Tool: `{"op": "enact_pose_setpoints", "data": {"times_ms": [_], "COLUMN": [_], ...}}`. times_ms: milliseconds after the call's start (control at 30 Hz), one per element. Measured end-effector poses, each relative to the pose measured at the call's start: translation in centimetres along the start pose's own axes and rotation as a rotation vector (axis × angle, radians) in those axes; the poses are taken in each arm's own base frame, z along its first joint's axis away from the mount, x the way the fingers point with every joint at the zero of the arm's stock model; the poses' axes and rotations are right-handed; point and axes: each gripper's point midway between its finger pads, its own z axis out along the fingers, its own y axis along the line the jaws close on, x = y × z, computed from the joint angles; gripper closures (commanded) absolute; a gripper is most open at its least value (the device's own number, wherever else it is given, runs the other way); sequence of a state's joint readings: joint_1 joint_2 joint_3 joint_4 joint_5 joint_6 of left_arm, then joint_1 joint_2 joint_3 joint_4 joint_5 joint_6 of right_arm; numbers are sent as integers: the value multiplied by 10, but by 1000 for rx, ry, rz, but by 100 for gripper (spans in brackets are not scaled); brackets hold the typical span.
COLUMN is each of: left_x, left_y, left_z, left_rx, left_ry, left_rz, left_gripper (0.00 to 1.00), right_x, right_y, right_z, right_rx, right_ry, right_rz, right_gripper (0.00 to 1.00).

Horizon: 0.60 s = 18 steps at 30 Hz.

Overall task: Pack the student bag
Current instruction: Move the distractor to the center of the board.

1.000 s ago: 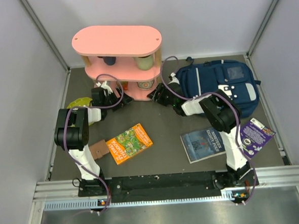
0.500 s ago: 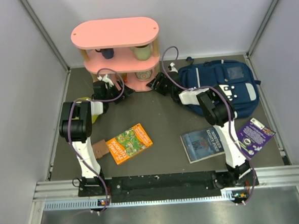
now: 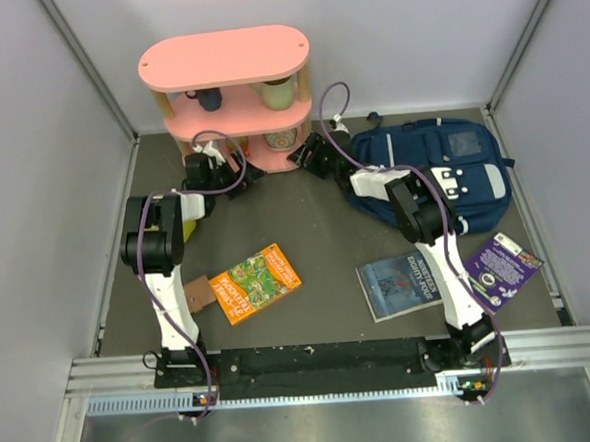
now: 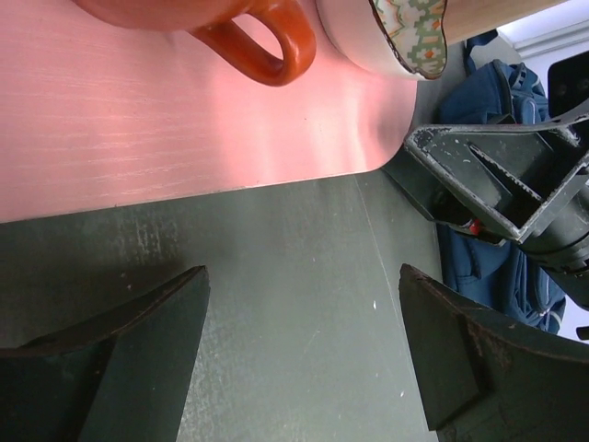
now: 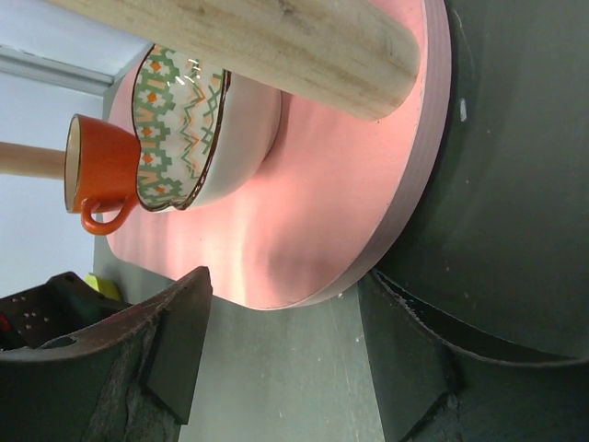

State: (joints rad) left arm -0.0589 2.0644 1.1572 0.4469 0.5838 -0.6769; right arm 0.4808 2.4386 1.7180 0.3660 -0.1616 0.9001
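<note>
The student bag (image 3: 442, 170), navy with white patches, lies flat at the back right; a strip of it (image 4: 497, 87) shows in the left wrist view. My left gripper (image 3: 238, 172) (image 4: 304, 308) is open over bare table, just short of the pink shelf's bottom board (image 4: 184, 101). My right gripper (image 3: 300, 160) (image 5: 285, 322) is open too, and the board's rounded end (image 5: 322, 203) reaches the mouth of its jaws. Neither holds anything. The right gripper's body (image 4: 502, 184) faces the left one across the shelf's front.
The pink shelf (image 3: 223, 57) holds an orange mug (image 4: 262, 41) and a patterned bowl (image 5: 184, 129). An orange book (image 3: 257, 282), a dark blue book (image 3: 398, 287), a purple book (image 3: 500, 268) and a brown card (image 3: 191, 294) lie on the near half of the table.
The pink shelf has slid toward the back wall. Both grippers have followed it back, their arms stretched further out.
</note>
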Motion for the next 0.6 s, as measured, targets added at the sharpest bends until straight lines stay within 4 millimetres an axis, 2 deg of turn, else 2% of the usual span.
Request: {"op": "enact_pose_setpoints", "data": {"times_ms": [100,167,233,333,467,600], "left_x": [-2,-3,-3,-2,7,24], "left_y": [3,3,3,3,5,-1], "left_z": [0,0,0,0,-7,-25], "left_rx": [-4,-3,-3,-3,-9,-24], "left_ry": [-3,-2,-2,-2,1,14], "left_rz": [-1,-4,-4,-5,-6,-3], "left_gripper": [12,12,1,1,1,1], "right_x": [1,1,1,2,10,20], "right_y": [1,1,2,4,3,1], "right_z": [0,0,0,-4,-24,-49], "right_rx": [-3,-5,-11,-37,-47,-45], "right_ry": [4,5,7,-3,5,48], "right_rz": [0,0,-1,-5,-9,-30], "right_gripper": [34,30,23,17,14,13]}}
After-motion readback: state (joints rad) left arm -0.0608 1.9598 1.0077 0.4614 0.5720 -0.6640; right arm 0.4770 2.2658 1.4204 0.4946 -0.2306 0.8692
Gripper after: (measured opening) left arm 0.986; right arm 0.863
